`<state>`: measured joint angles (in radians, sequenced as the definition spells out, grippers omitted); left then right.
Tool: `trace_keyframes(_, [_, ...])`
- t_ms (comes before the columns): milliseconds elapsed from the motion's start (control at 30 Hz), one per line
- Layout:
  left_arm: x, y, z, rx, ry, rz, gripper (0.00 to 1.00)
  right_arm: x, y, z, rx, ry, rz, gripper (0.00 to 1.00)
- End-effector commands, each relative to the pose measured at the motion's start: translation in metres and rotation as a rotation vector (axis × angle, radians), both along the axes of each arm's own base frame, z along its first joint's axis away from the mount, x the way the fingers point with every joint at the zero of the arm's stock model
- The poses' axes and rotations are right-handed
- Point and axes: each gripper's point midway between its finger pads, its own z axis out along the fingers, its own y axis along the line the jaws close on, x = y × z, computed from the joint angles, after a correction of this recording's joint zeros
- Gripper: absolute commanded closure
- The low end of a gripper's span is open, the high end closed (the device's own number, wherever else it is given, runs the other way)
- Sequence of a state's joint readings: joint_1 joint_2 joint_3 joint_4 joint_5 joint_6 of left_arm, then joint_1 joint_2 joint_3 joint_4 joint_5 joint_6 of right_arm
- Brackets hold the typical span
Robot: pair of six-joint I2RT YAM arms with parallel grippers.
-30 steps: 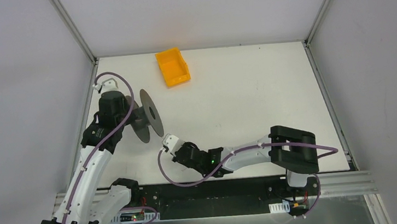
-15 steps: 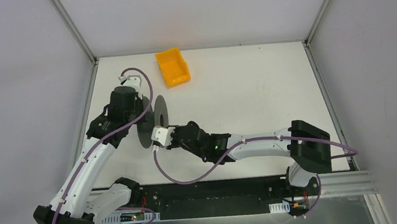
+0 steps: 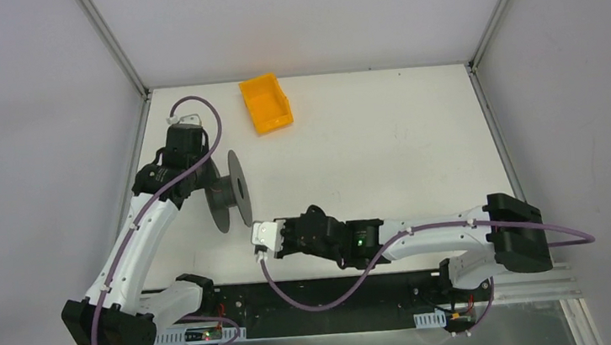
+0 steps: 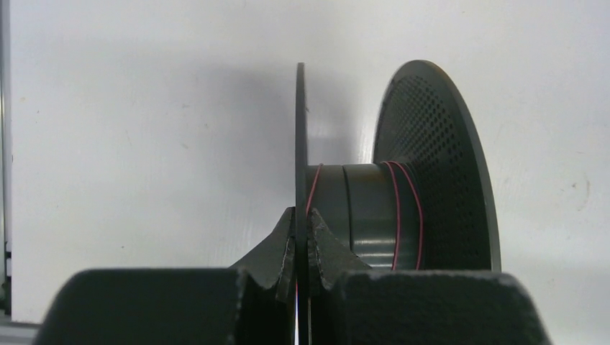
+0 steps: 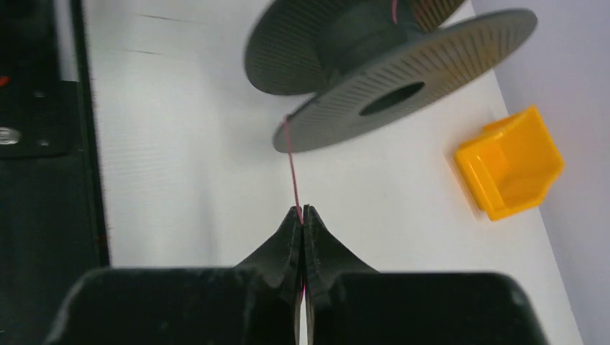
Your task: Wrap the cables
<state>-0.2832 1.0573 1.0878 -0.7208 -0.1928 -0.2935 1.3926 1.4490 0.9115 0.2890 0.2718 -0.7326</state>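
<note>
A: Right gripper [image 5: 303, 215]?
B: Pressed together on the thin red cable [image 5: 291, 165] — it runs straight toward 12 o'clock, up to the dark spool [image 5: 467, 54] rim.
A: And the left gripper [image 4: 302, 224]?
B: Clamped on the spool's near flange, with a few cable turns on the hub. The yellow bin [image 3: 266, 103] sits on the table [image 3: 384, 148] at the spool's 1 o'clock.

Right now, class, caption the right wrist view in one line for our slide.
Right claw pinches thin reddish wire running to a dark grey perforated plastic spool; yellow plastic bin nearby.
</note>
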Motion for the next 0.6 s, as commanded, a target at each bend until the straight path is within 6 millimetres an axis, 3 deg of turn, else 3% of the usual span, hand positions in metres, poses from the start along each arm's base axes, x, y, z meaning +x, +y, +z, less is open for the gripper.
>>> trace_keyframes(0, [0.005,0.005,0.012,-0.026,-0.013,0.093,1.0,-0.028,0.02,0.046,0.084,-0.014,0.072,1.0])
trace_keyframes(133, [0.006,0.006,0.011,-0.027,-0.009,0.1,1.0,-0.024,0.03,0.055,0.098,-0.039,0.055,1.0])
trace_keyframes(200, [0.003,0.002,0.008,-0.024,-0.001,0.059,1.0,-0.012,0.035,0.065,0.142,-0.064,0.002,1.0])
trace_keyframes(467, [-0.018,-0.038,-0.001,0.019,-0.042,-0.43,1.0,0.054,0.036,0.091,0.204,-0.1,-0.135,1.0])
trace_keyframes(567, [-0.025,-0.044,-0.002,0.04,-0.065,-0.538,1.0,0.067,0.033,0.099,0.222,-0.097,-0.137,1.0])
